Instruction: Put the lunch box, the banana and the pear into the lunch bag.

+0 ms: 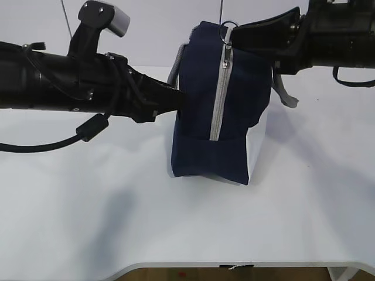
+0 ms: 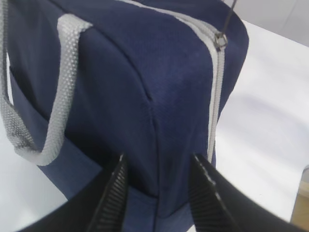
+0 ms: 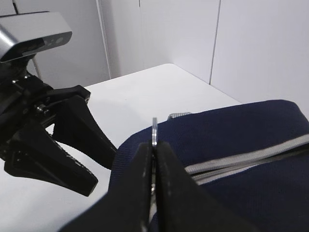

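Note:
The navy lunch bag (image 1: 211,158) stands on end on the white table, and its grey zipper (image 1: 220,99) runs closed down the side facing me. My right gripper (image 1: 234,32) is at the bag's top, shut on the zipper's metal ring pull (image 3: 154,129), which sticks up between its fingers. My left gripper (image 1: 179,99) is at the bag's left side. In the left wrist view its jaws (image 2: 159,159) are open and straddle a corner seam of the bag (image 2: 120,96). The lunch box, banana and pear are out of view.
Grey webbing handles hang at both sides of the bag (image 1: 176,64) (image 1: 284,93). The white table (image 1: 117,222) has its front edge near the bottom of the exterior view. A white wall stands behind. A blurred pale object (image 2: 305,193) shows at the left wrist view's right edge.

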